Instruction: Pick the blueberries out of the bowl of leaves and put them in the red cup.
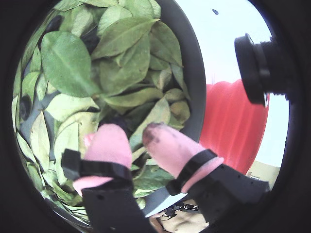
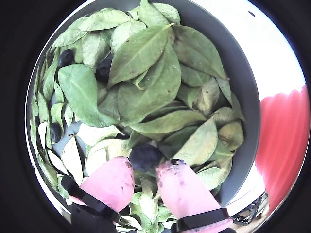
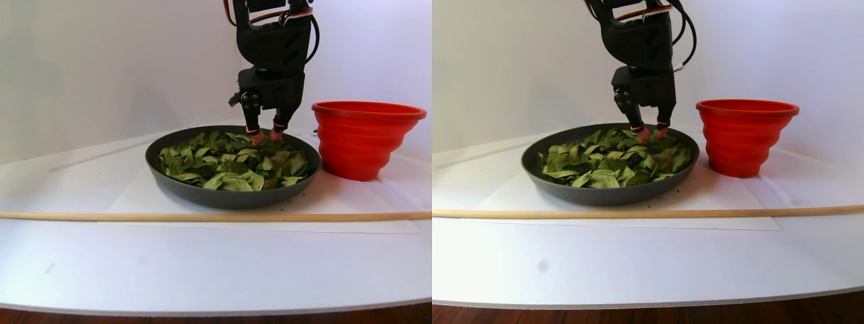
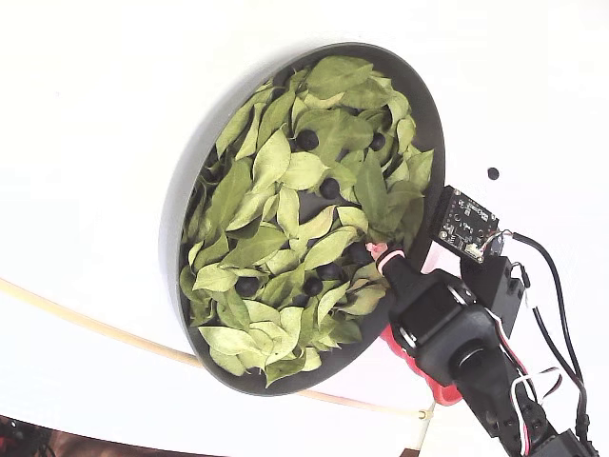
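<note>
Above matte, veined leaves [image 2: 146, 63] in shallow round grey bowl [image 2: 243, 87]: gripper [image 2: 146, 171], soft pink rounded fingertips [image 2: 112, 180] parted, just short of dark round blueberry [image 2: 145, 156], not clamped. Beside bowl, ribbed red cup [image 3: 361, 138].

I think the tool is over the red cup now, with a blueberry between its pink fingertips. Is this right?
Not quite. The tool is over the bowl of leaves, not the red cup. A wrist view shows this; the blueberry lies just beyond its pink fingertips, not between them.
</note>
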Robot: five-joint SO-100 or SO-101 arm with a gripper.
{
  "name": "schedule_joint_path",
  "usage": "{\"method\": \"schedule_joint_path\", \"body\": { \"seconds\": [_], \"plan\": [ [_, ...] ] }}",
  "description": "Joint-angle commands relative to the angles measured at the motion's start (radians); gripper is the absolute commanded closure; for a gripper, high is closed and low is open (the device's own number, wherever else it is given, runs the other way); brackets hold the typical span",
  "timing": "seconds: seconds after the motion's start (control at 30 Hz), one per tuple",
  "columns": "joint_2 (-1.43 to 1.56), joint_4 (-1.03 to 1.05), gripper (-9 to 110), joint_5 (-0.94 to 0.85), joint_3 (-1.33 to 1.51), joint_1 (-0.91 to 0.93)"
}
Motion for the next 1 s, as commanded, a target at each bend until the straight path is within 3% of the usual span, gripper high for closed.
{"method": "schedule_joint_path", "body": {
  "seconds": [0.0, 0.27, 0.97],
  "plan": [
    [0.140, 0.011, 93, -0.011, 0.005, -0.005],
    [0.127, 0.006, 86, -0.034, 0.020, 0.008],
    [-0.015, -0.089, 87, -0.003, -0.008, 0.032]
  ]
}}
